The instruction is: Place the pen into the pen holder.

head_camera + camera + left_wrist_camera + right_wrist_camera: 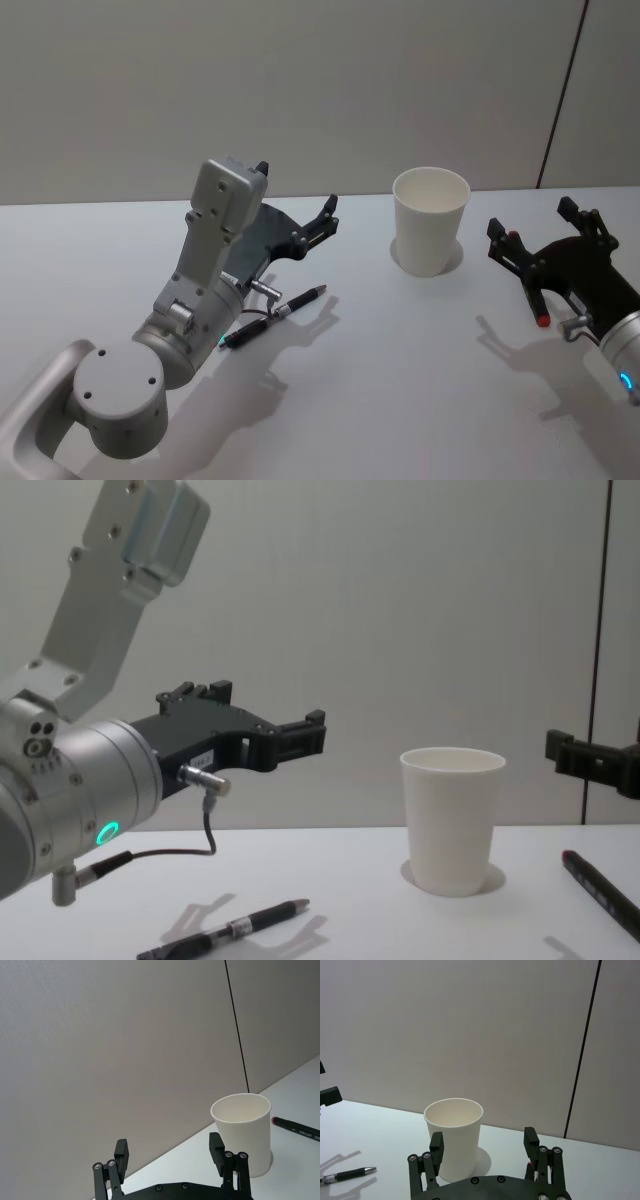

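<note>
A black pen (275, 312) with a silver clip lies on the white table, left of centre, also seen low in the chest view as the pen (235, 930). My left gripper (298, 190) hangs open and empty above and just behind it, pointing towards the pen holder (430, 225). That holder is a plain white paper cup standing upright and empty at the table's middle back. In the left wrist view the right finger partly hides the cup (242, 1130). My right gripper (532, 218) hovers open to the right of the cup, facing it (454, 1135).
A black marker with a red end (600, 885) lies on the table under the right gripper, close to the cup's right side. A grey wall stands right behind the table's far edge. The white tabletop (400, 380) is bare in front.
</note>
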Robot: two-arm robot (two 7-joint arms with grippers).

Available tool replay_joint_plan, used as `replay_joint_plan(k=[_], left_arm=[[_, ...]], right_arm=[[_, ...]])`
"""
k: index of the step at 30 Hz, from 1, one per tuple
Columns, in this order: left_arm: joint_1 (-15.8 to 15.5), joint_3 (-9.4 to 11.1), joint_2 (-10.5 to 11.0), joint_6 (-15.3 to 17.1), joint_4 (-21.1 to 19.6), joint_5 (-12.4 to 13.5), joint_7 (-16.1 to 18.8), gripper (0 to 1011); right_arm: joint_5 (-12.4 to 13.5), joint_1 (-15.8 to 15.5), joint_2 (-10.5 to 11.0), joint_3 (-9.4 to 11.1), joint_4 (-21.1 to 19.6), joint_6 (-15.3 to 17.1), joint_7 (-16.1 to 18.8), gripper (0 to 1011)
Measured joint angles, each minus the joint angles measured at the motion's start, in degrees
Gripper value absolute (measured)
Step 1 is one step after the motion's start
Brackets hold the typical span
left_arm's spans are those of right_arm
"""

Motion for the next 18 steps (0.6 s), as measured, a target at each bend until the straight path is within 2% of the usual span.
replay_joint_plan(k=[18], left_arm=[[0.0, 0.0, 0.0, 0.0, 0.0, 0.0, 0.0, 1001]], right_arm=[[0.0, 0.0, 0.0, 0.0, 0.0, 0.0, 0.0, 1001]])
